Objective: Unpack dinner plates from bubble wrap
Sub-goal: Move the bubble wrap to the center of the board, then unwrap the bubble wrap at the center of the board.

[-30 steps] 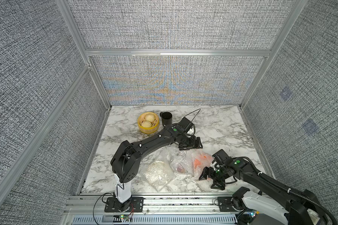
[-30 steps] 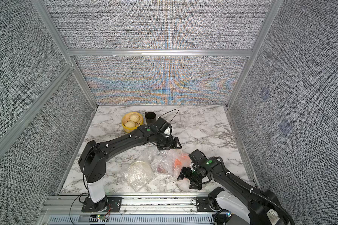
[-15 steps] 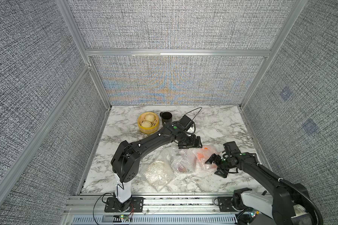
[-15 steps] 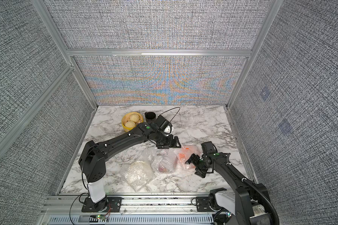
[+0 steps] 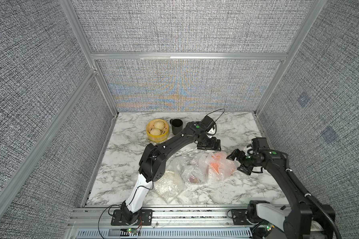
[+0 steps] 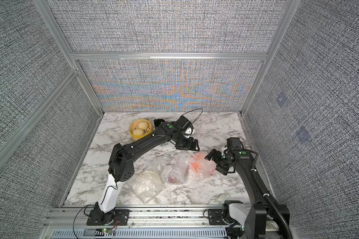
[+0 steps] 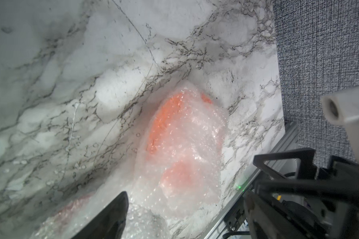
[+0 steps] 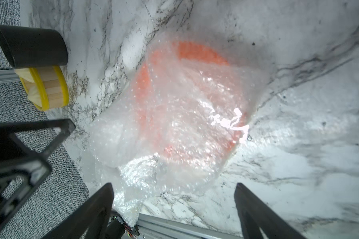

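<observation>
Right claw [image 5: 238, 163] first: jaws spread wide, nothing gripped, poised at the right-hand edge of the orange plate [image 5: 217, 168]. That plate lies on the marble bench [image 5: 226, 192], fully swaddled in bubble wrap [image 8: 195, 128] (only a blurry orange ring shows through it in the right wrist view). A loose flap of the wrap lies between the jaws there, unpinched.

Over to the left claw [image 5: 209, 144]: released too, holding nothing, hanging over bare bench just behind the orange bundle and apart from it.

Moving outward, a red plate [image 5: 192, 177] sits in its own wrap, pressed against the orange bundle on its left. Then comes a third bundle [image 5: 168, 184], whitish, lying near the front rail beside the left arm; its contents cannot be made out. Well back on the bench stands a yellow basket [image 5: 157, 138] with two buns, and just beside it a dark cup [image 5: 176, 126]
</observation>
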